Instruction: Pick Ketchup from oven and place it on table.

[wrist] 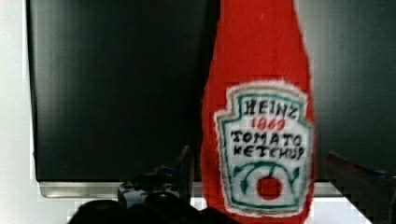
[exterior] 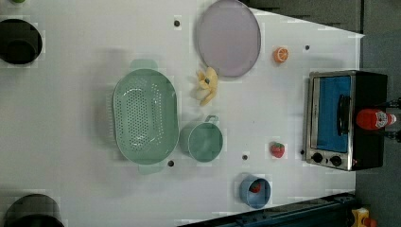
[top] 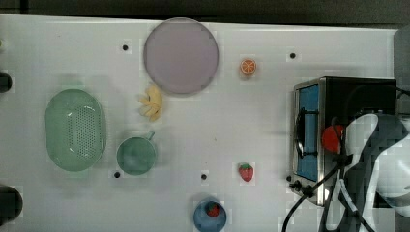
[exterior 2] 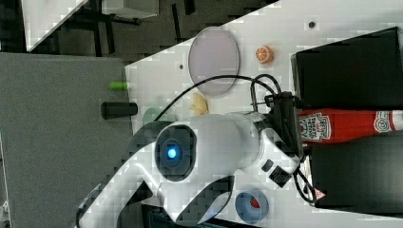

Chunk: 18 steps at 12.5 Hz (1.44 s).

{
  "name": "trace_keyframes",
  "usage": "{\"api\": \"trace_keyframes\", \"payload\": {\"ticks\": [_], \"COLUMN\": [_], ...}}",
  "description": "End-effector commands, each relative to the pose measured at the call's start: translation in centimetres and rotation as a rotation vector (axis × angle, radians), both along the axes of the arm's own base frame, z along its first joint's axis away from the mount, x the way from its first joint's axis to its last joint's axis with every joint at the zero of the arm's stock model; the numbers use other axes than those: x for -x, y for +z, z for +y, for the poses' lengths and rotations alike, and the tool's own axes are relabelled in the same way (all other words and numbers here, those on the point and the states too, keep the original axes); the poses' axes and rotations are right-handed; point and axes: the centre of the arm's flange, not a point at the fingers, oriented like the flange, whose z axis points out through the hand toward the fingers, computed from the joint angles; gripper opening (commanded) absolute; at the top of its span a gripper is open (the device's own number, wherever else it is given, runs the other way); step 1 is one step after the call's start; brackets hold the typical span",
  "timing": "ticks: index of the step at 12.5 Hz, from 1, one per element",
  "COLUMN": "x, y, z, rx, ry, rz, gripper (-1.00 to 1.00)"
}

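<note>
White counter [top: 241, 125] carries an oven [top: 358, 92] at one end; atop it lies a ketchup bottle [wrist: 259, 116], between the wide-open fingers of the hand [wrist: 261, 186]. Likely light, squeezable; best gripped across the labelled body.

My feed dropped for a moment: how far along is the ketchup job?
Done: the open gripper is lined up with a finger either side of the ketchup. In hand: nothing gripped; the bottle lies on top of the oven. Left: close, lift, place on the table.
</note>
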Motion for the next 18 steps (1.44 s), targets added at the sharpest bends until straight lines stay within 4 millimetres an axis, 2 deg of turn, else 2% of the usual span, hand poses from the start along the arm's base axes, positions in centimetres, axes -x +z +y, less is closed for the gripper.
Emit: {"api": "trace_keyframes", "payload": {"ticks": [1, 4, 6, 7, 10, 12, 14, 16, 18], "x": [0.3, 0.8, 1.0, 1.0, 0.5, -1.1, -3.0, -4.4, -5.7], "y": [-0.5, -1.8, -2.1, -1.8, 0.3, 4.7, 10.6, 16.1, 19.9], "z": [-0.8, -0.7, -0.6, -0.6, -0.7, 0.2, 2.2, 5.3, 9.5], "rx": [0.027, 0.037, 0.032, 0.034, 0.05, 0.08, 0.137, 0.155, 0.123], "ry": [-0.023, -0.029, -0.032, -0.031, -0.021, 0.022, 0.117, 0.198, 0.273], "rz": [-0.012, -0.021, -0.014, -0.02, -0.052, -0.105, -0.118, -0.111, -0.103], "gripper": [1.0, 1.0, 0.44, 0.29, 0.29, 0.29, 0.29, 0.29, 0.29]}}
